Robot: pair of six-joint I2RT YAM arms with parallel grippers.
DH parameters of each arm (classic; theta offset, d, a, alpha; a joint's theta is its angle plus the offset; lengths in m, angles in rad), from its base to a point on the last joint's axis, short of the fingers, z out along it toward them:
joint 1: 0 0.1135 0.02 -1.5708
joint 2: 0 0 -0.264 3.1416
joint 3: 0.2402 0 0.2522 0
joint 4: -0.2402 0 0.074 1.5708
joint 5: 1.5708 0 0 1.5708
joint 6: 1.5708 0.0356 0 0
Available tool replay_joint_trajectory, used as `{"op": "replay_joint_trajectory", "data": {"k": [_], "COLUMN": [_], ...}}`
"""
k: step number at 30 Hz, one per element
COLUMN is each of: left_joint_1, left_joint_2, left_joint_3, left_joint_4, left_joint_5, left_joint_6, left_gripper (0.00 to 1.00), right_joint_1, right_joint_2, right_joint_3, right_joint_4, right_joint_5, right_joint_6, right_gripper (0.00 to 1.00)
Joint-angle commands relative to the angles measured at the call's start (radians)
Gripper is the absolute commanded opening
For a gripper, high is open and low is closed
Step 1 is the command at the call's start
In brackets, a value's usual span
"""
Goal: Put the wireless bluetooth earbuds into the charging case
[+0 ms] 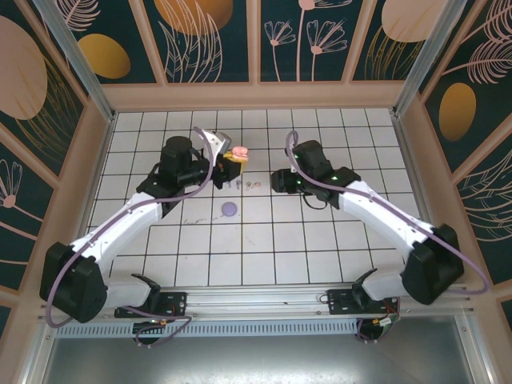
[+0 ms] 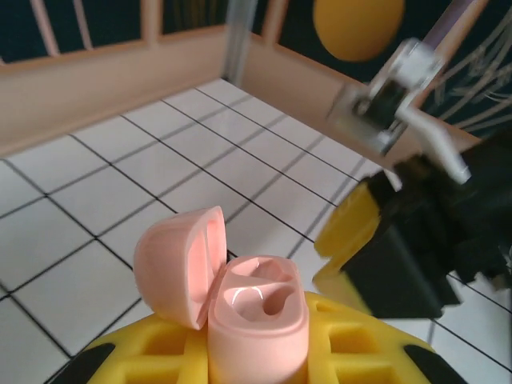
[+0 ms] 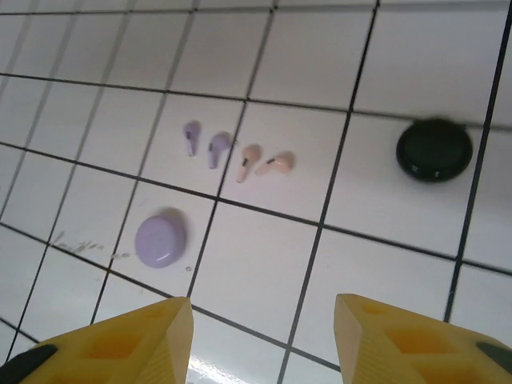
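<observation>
Grip on pink case point(image 2: 258, 320): left gripper point(image 2: 256, 364) closed on its lower body, case upright between the jaws, lid swung open to the left, wells seemingly empty. Right gripper point(image 3: 262, 332) roughly half open, holding nothing, poised above the table point(image 3: 384, 264).

Ahead of its jaws, a little left of the gap: pink buds point(image 3: 250, 160), lying flat, side by side, nearly touching. Just beside those, further left: lilac buds point(image 3: 218, 149). Nearer, ahead of the left finger: lilac case point(image 3: 160, 238), shut. Ahead and off to the right, well apart: dark case point(image 3: 434, 150), shut too.

Handling, as a judgement: very light, hard, glossy and rounded, so likely to squirt out of a pinch or skid across the tile. Best taken across the stem or the neck below the head, jaws square to it and narrowed beforehand to avoid nudging the neighbour. Light squeeze only; thin stem, probably fragile. Stem downward for the well.
</observation>
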Motion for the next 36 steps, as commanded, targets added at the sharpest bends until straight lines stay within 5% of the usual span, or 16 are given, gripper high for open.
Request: {"op": "replay_joint_trajectory", "data": {"k": [1, 9, 12, 16, 36], "left_joint_1": [0.003, 0.003, 0.003, 0.002, 0.003], "left_joint_2": [-0.079, -0.167, -0.156, -0.107, -0.1], "left_joint_3": [-0.068, -0.227, -0.209, -0.141, -0.187], "left_joint_4": [0.157, 0.375, 0.337, 0.237, 0.308], "left_joint_5": [-0.188, -0.349, -0.393, -0.389, -0.328], "left_joint_6": [-0.059, -0.14, -0.211, -0.24, -0.271], "left_gripper": [0.0, 0.0, 0.0, 0.0, 0.0], "right_joint_1": [0.016, 0.048, 0.05, 0.053, 0.064], "right_joint_2": [0.084, 0.313, 0.397, 0.477, 0.686], "right_joint_3": [0.059, 0.216, 0.285, 0.346, 0.521], "right_joint_4": [0.036, -0.005, -0.048, -0.095, -0.157], "right_joint_5": [0.034, 0.061, 0.078, 0.15, 0.199], "right_joint_6": [0.205, 0.266, 0.277, 0.327, 0.411], "right_gripper": [0.49, 0.47, 0.45, 0.44, 0.45]}}
